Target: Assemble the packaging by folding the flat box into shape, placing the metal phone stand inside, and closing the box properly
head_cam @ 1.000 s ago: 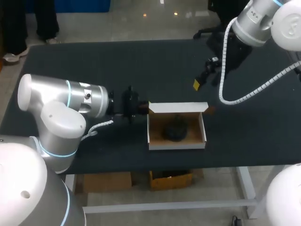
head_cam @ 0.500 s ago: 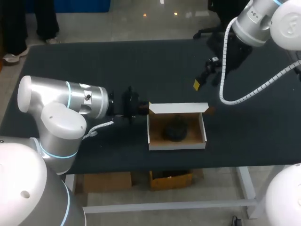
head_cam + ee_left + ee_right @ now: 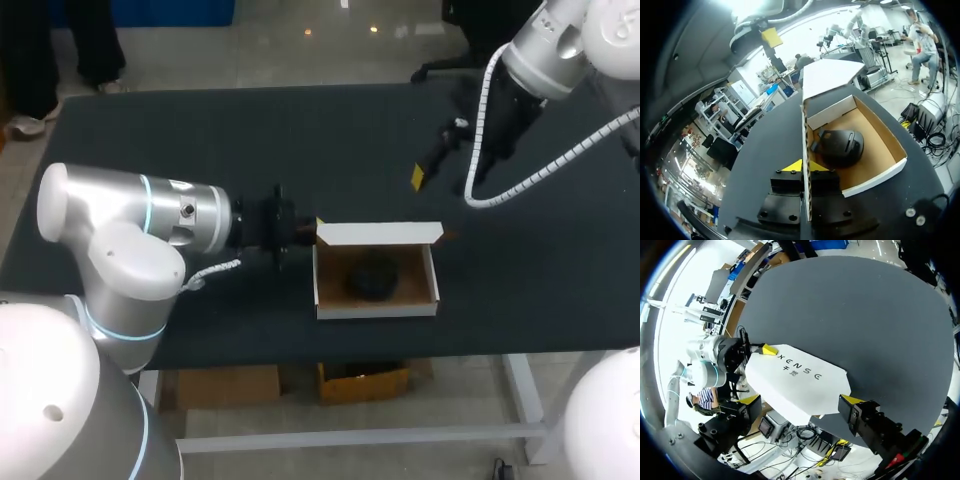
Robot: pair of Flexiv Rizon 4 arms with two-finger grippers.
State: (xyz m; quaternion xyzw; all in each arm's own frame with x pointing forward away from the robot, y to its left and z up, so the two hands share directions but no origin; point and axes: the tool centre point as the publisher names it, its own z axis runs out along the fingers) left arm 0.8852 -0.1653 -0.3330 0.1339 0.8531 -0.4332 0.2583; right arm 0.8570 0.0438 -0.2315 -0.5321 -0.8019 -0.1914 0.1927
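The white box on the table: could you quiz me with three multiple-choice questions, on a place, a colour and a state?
1. Where is the phone stand?
A) inside the box
B) beside the box
C) in the right arm's fingers
2. What colour is the box's inside floor?
A) blue
B) brown
C) green
3. How is the lid?
A) shut flat
B) torn off
C) open, standing up

A: it lies between the box's walls.
B: brown cardboard shows in the left wrist view.
C: it rises from the far wall.
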